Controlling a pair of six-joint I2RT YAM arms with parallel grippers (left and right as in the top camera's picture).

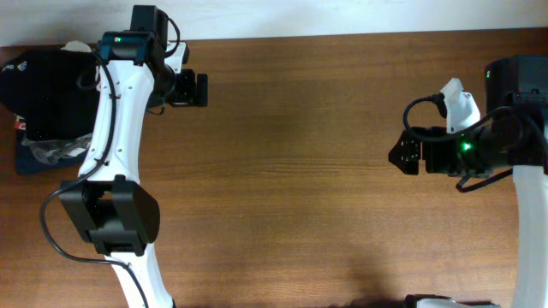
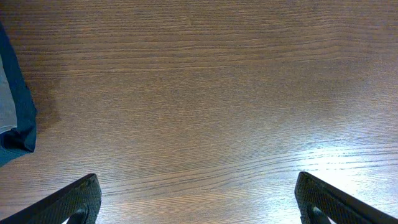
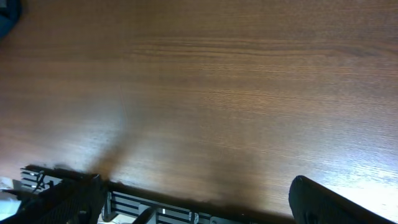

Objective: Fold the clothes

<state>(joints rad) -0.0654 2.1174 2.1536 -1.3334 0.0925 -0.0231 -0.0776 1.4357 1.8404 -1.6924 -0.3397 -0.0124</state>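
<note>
A black garment [image 1: 43, 85], seemingly the black T-shirt, lies bunched on a pile at the table's far left edge; a small white logo shows. My left gripper [image 1: 199, 89] is open and empty over bare wood, to the right of the pile. In the left wrist view its fingers [image 2: 199, 202] are spread wide above the tabletop. My right gripper [image 1: 404, 156] is open and empty at the right side, far from the clothes. In the right wrist view its fingers [image 3: 196, 199] frame bare wood.
Under the black garment lie grey and navy folded garments [image 1: 50, 152]; a navy edge shows in the left wrist view [image 2: 13, 118]. The wooden table [image 1: 291, 171] spans the view. Its edge and a slatted frame [image 3: 168, 211] show in the right wrist view.
</note>
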